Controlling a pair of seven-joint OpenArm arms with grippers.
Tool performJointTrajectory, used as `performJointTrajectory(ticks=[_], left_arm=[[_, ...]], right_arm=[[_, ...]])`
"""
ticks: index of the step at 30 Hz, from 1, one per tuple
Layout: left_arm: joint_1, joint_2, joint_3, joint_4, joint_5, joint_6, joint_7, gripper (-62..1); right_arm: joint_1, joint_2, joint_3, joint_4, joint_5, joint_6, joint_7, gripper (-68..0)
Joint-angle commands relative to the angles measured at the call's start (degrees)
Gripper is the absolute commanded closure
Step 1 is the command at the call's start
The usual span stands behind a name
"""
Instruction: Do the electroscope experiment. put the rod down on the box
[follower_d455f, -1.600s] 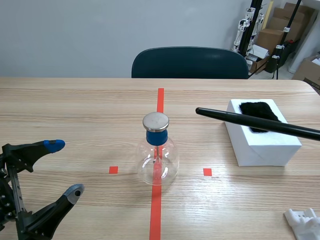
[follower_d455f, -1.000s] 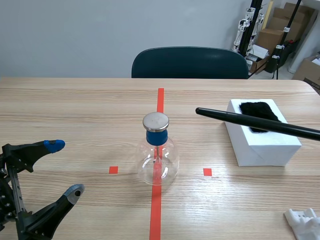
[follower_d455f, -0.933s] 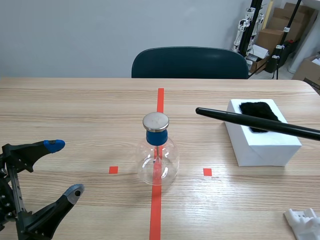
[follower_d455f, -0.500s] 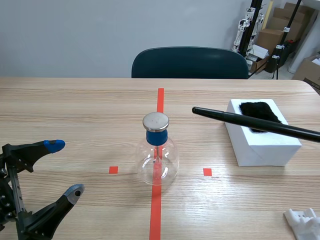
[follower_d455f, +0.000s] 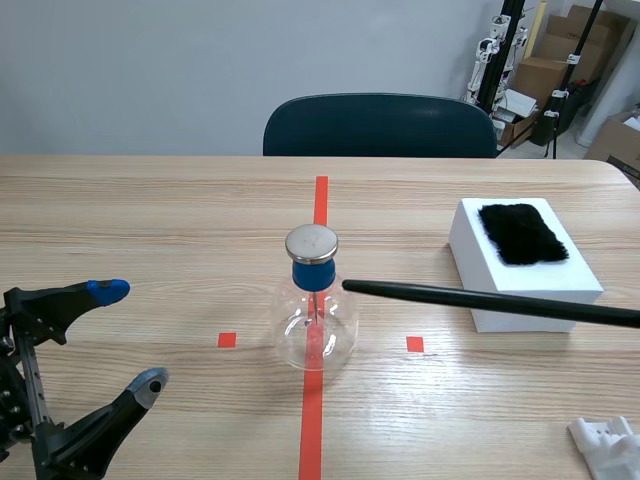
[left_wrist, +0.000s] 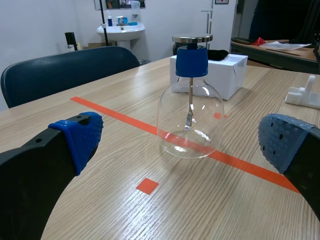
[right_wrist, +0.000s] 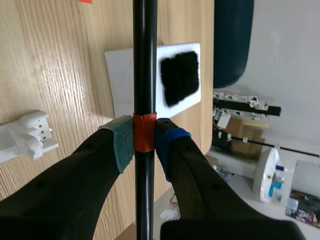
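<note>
Scene view — wooden tabletop (follower_d455f: 150, 220), chair (follower_d455f: 380, 125) behind; right hand (right_wrist: 144, 140) pinches the rod (follower_d455f: 480, 300), left hand (follower_d455f: 130, 335) spread wide.

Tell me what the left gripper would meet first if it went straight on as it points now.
Probably the electroscope flask: it stands straight ahead of the open left gripper, with nothing showing between them. Depth is uncertain.
</note>
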Motion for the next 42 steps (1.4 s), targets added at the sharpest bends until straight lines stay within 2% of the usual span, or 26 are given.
performJointTrajectory(ticks=[1, 7, 9, 14, 19, 26, 31, 36, 42], left_arm=[[-0.2, -0.3, -0.2, 0.7, -0.5, 0.0, -0.9, -62.3], [-0.2, -0.3, -0.2, 0.7, -0.5, 0.0, -0.9, -62.3], [-0.2, -0.3, -0.2, 0.7, -0.5, 0.0, -0.9, -62.3], [-0.2, -0.3, -0.2, 0.7, -0.5, 0.0, -0.9, -62.3], [-0.2, -0.3, -0.2, 0.7, -0.5, 0.0, -0.9, -62.3], [-0.2, -0.3, -0.2, 0.7, -0.5, 0.0, -0.9, -62.3], [-0.2, -0.3, -0.2, 0.7, -0.5, 0.0, -0.9, -62.3], [-0.2, -0.3, -0.2, 0.7, -0.5, 0.0, -0.9, -62.3], [-0.2, -0.3, -0.2, 0.7, -0.5, 0.0, -0.9, -62.3]], right_arm=[[0.1, 2.4, -0.9, 0.7, 1.2, 1.1, -1.5, -0.4], [0.7, 9.1, -3.7, 0.7, 4.3, 10.5, -6.6, -0.4], [0.7, 10.2, -4.0, 0.7, 4.2, 12.5, -7.0, -0.4], [0.7, 12.6, -4.0, 0.7, 2.9, 19.7, -6.5, -0.4], [1.4, 14.6, -5.0, 0.7, 4.7, 19.7, -9.1, -0.4], [5.3, 16.9, -12.2, 0.6, 11.9, 19.7, -21.3, -0.4], [8.2, 16.9, -18.0, 0.6, 12.9, 19.7, -28.5, -0.4], [11.0, 17.4, -22.3, 0.5, 22.0, 19.7, -38.5, -0.4], [15.1, 21.3, -28.5, -1.5, 27.5, 19.7, -43.2, -0.4]])
